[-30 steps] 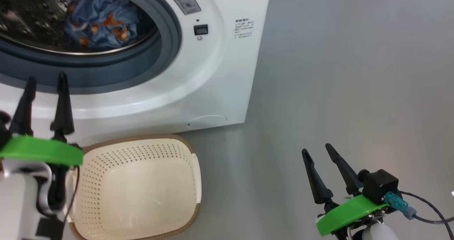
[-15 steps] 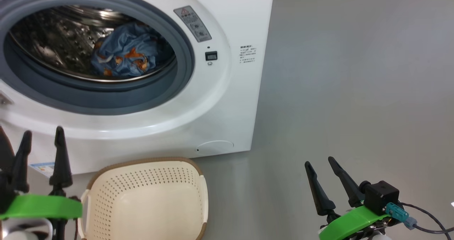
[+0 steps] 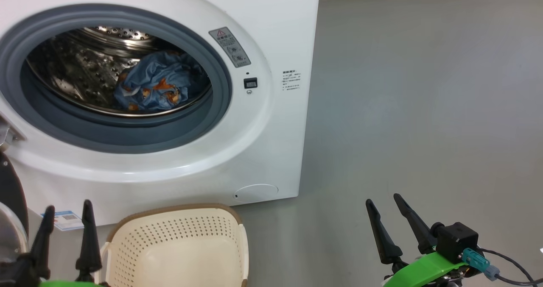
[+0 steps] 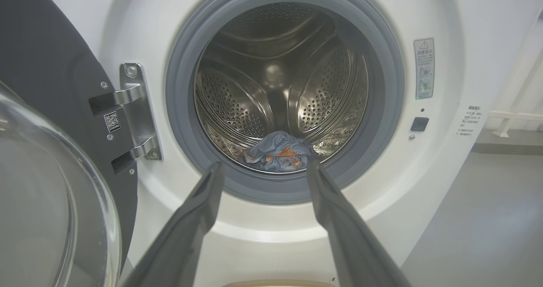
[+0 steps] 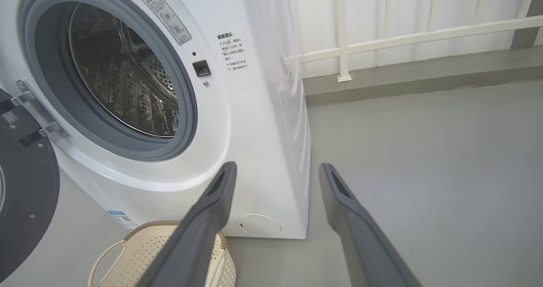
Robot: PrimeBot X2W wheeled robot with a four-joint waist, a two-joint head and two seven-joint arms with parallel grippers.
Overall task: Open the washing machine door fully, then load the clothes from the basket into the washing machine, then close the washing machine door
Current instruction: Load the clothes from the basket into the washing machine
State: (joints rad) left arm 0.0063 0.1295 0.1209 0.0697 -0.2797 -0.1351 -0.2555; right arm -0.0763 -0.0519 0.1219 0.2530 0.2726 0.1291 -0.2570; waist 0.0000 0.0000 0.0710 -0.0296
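Note:
The white washing machine [image 3: 271, 121] stands open, its steel drum holding a bundle of blue clothes [image 3: 159, 87] with orange figures, seen too in the left wrist view as clothes [image 4: 280, 153]. The washing machine door [image 4: 51, 185] hangs swung out at the left on its metal hinge; the right wrist view shows the door [image 5: 23, 202] at its left edge. The cream basket [image 3: 178, 244] sits on the floor below the opening and looks empty. My left gripper [image 3: 65, 213] is open at the lower left beside the basket. My right gripper [image 3: 384, 204] is open over bare floor to the right.
Grey floor [image 3: 424, 109] spreads to the right of the machine. A white railing [image 5: 403, 32] and wall run behind it. A round flap [image 3: 256, 192] sits low on the machine's front, and a blue label [image 3: 63, 220] is near its lower left.
The head camera has tilted up, so the drum and machine now sit lower in the picture. Both grippers stay open; the left one shows lower in the frame.

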